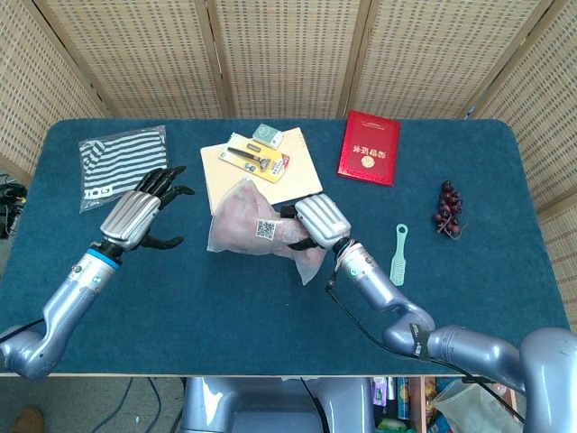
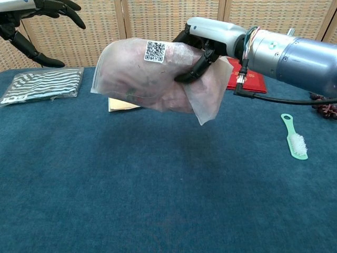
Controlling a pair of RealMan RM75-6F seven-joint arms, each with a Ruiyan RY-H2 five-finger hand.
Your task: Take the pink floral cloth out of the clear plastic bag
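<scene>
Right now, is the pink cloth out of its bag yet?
No, still inside. The pink floral cloth shows only through the clear plastic bag, which the right hand grips above the table.

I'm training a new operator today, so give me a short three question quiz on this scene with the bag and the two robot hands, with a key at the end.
1. True or false: the clear plastic bag lies flat on the table.
2. Which robot hand holds the bag? A) left B) right C) both
3. Fill in: the pink floral cloth is still ____ the bag.

Key:
1. False. It is held up clear of the table.
2. B. The right robot hand grips it; the left robot hand is spread open, apart from the bag.
3. Inside.
</scene>
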